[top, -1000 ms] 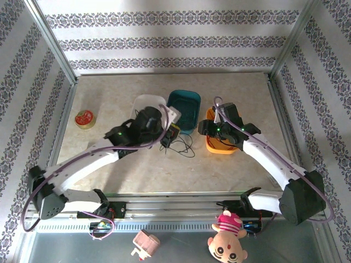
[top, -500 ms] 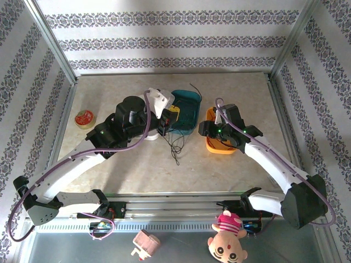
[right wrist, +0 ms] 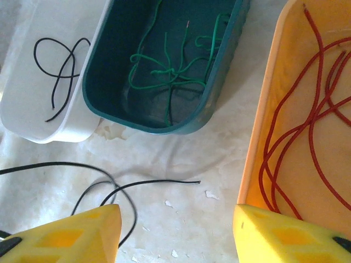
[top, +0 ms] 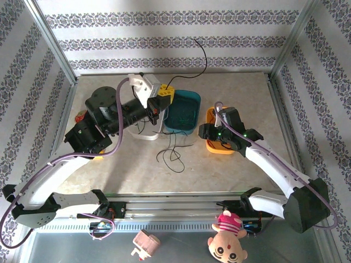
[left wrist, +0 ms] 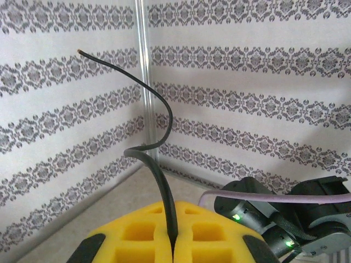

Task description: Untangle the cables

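Note:
My left gripper (top: 168, 93) is raised above the white bin (top: 143, 135) and shut on a black cable (left wrist: 159, 181). That cable curls up toward the back wall (top: 202, 49), and its lower part hangs to loose loops on the table (top: 171, 156). In the left wrist view the yellow fingers (left wrist: 137, 241) pinch the cable between them. My right gripper (right wrist: 175, 235) stands open low over the table, between the teal bin (right wrist: 164, 129) and the orange bin (right wrist: 263, 126). A black cable end (right wrist: 153, 183) lies just ahead of it. Green cables (right wrist: 164, 71) lie in the teal bin, red cables (right wrist: 307, 126) in the orange one, and a black cable (right wrist: 60, 71) in the white bin (right wrist: 22, 104).
The three bins, white, teal (top: 189, 94) and orange (top: 211, 147), stand side by side mid-table. A red round tin (top: 80, 115) peeks out at the left behind my left arm. Patterned walls and metal posts enclose the table. A plush toy (top: 225, 241) lies below the near edge.
My left arm has risen and moved toward the back wall, pulling the black cable up from the table. The loops on the table have shifted. The right arm has barely moved.

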{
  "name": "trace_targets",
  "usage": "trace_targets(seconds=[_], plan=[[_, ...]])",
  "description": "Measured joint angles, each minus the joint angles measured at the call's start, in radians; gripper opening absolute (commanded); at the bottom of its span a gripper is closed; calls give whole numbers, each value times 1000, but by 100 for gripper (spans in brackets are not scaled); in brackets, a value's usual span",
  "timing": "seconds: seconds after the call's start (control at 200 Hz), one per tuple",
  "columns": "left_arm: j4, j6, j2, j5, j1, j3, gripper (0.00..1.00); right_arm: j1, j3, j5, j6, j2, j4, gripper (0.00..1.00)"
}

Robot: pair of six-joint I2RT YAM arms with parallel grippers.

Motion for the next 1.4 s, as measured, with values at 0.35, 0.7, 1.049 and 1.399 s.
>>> trace_targets(seconds=[0.35, 0.7, 1.049, 1.399], plan=[[-181, -3, 199, 136, 0, 119, 0, 0, -2, 23, 2, -27, 4, 57], [-509, -32, 366, -113, -12, -91, 0, -1, -18, 45, 2, -53, 3, 57], [-352, -1, 119, -363, -13, -130, 0, -8, -18, 56, 2, -55, 4, 57], [98, 63, -60, -512, -13, -229, 0, -8, -18, 63, 0, -63, 4, 57]])
